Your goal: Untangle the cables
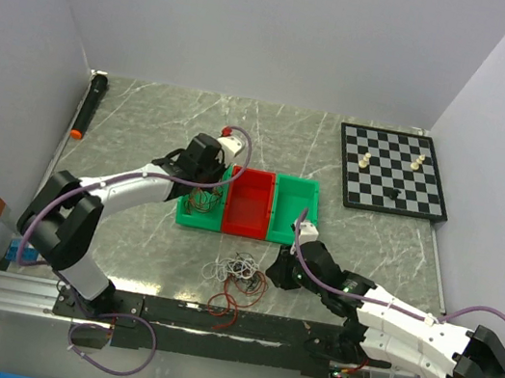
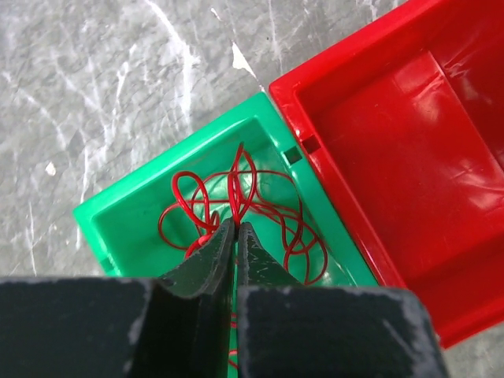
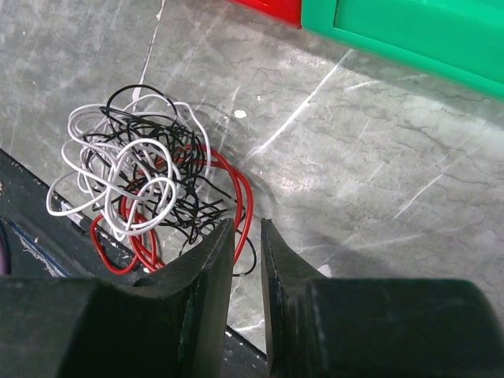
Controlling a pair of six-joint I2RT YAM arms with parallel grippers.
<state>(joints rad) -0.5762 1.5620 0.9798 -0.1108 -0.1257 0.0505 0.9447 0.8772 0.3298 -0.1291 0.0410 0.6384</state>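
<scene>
Red cables [image 2: 264, 206] lay looped in the left green bin [image 2: 118, 216], one strand pinched in the left gripper [image 2: 236, 230]. White-black-red tangle [image 3: 150, 185] sat on the marble table [image 3: 354, 165]; right gripper [image 3: 248, 232] hovered just beside, jaws slightly apart, empty.

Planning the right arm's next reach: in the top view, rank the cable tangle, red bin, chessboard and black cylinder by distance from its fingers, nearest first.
1. Cable tangle, just left of the right gripper.
2. Red bin, beyond it, centre.
3. Chessboard, far right.
4. Black cylinder, far left edge.
</scene>
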